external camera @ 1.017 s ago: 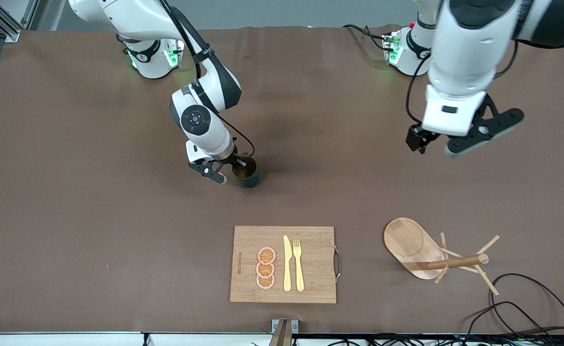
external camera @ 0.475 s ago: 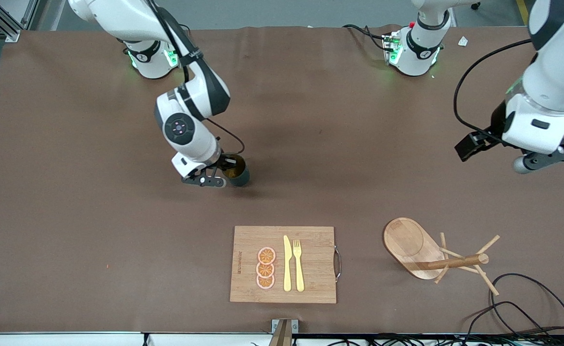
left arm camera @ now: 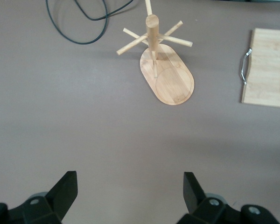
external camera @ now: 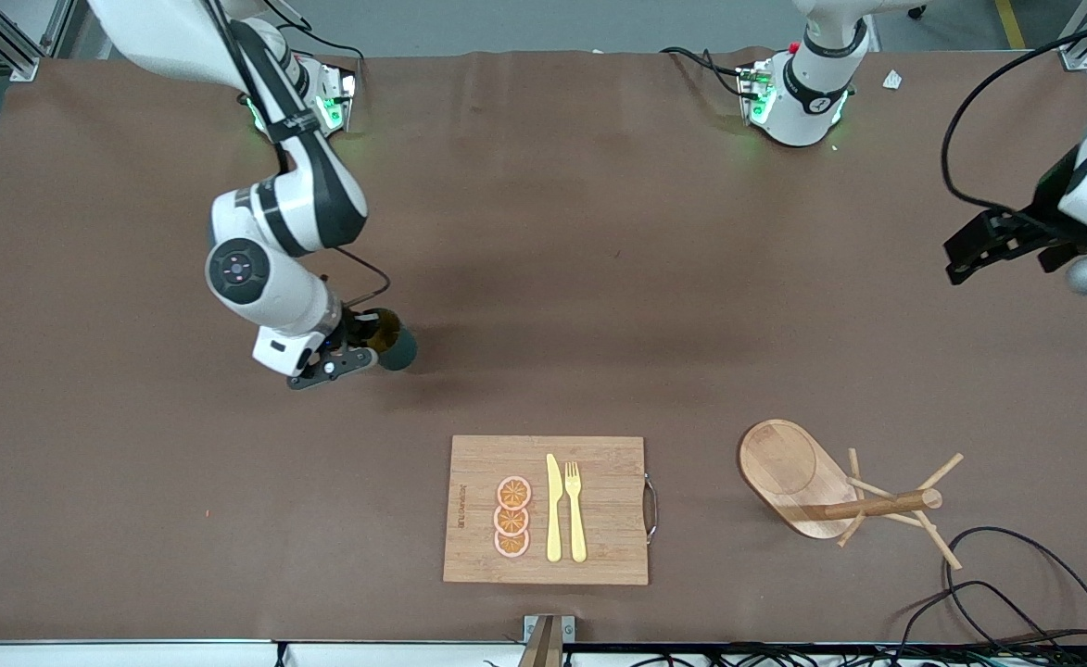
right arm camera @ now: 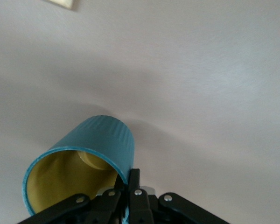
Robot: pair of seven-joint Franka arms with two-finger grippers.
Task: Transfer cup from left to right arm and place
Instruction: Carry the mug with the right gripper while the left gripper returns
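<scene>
Cup [external camera: 393, 345]: rigid, light, likely glazed-slick; we note right gripper [external camera: 350, 357] fingers pinching its rim wall. Left gripper [left arm camera: 129, 196] spread, waiting over table [external camera: 599, 278].

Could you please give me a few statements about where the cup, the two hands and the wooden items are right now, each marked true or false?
1. The right hand is shut on the cup. True.
2. The left hand holds the cup. False: it is open and holds nothing.
3. The cup stands on the cutting board. False: the cup is held over the bare table.
4. The knife and fork lie side by side on the cutting board. True.
5. A cup hangs on the mug tree. False: its pegs are bare.
</scene>
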